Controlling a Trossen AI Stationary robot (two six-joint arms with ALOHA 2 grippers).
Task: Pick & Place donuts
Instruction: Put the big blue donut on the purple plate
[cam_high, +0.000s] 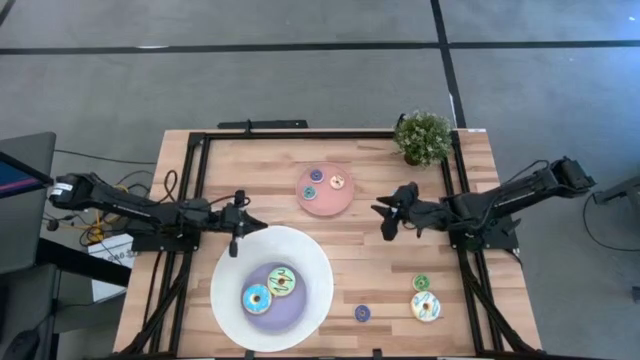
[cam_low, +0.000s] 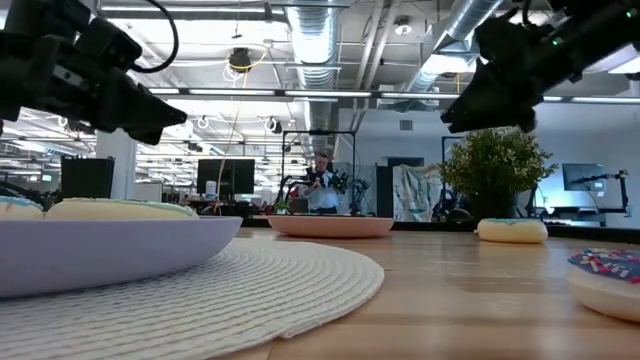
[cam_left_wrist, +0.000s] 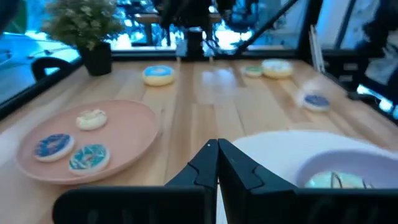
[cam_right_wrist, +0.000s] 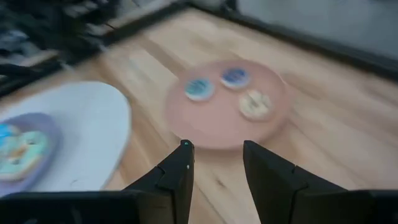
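Three small donuts (cam_high: 323, 181) on pink plate (cam_high: 309, 203), frame centre; two on purple plate (cam_high: 228, 290), lower left. Left gripper (cam_high: 258, 227) closed, empty; right gripper (cam_high: 380, 220) parted, empty, likely reaching next for sprinkled donut (cam_high: 426, 306), lower right.

Bare wood between pink plate (cam_high: 325, 204) and big white placemat (cam_high: 228, 275), potted plant (cam_high: 423, 137) blocking far corner
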